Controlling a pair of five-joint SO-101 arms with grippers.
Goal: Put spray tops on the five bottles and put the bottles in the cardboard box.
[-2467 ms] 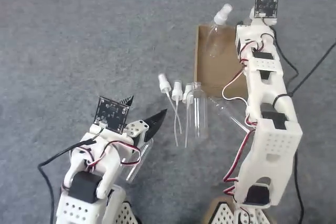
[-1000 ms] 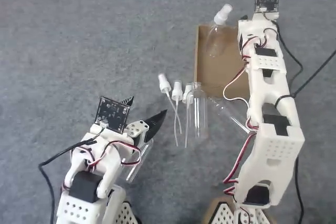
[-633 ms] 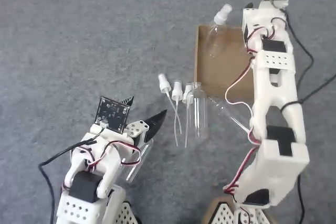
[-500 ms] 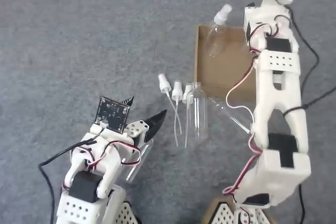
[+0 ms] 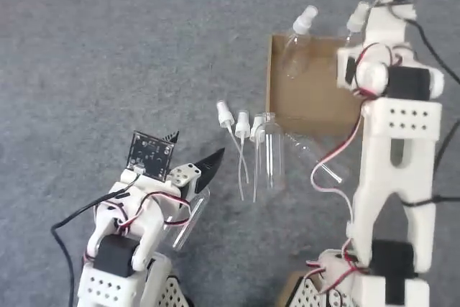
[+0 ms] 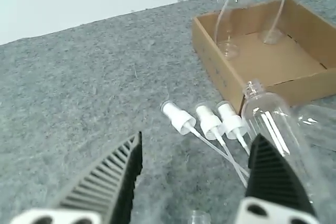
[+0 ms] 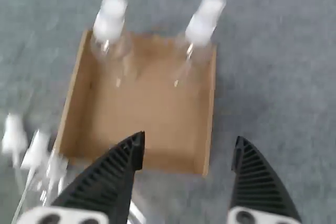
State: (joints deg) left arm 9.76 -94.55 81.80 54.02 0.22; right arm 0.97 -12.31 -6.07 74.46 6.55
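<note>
In the high view the cardboard box [image 5: 309,102] sits upper right, open side up. Two bottles in it already wear spray tops. The first capped bottle [image 5: 296,52] stands at the far left corner and the second capped bottle [image 5: 353,21] beside it, partly behind the right arm [image 5: 399,127]. Both stand upright with their bases on the box floor. That probably leaves the near floor free for the three bottles to come.

The right gripper [image 7: 189,138] hangs above the box with its jaws spread and nothing between them, which suits a release already made.

The left gripper [image 5: 195,146] is at lower left, jaws wide apart and empty, aimed at the middle of the grey counter [image 5: 108,70]. There three loose spray tops [image 5: 242,123] lie in a row, their thin tubes trailing toward the arm. A bare bottle [image 5: 269,154] lies touching or just beside the rightmost top, its neck toward the box. A second bare bottle [image 5: 307,150] lies slantwise against the box's near wall. A third bare bottle [image 5: 188,215] lies under the left arm, and its mouth shows between the jaws in the left wrist view.

The tight cluster is the likely hindrance. The tops lie close together, their tubes run alongside the bare bottle, and the slanted bottle lies along the near wall of the box.
</note>
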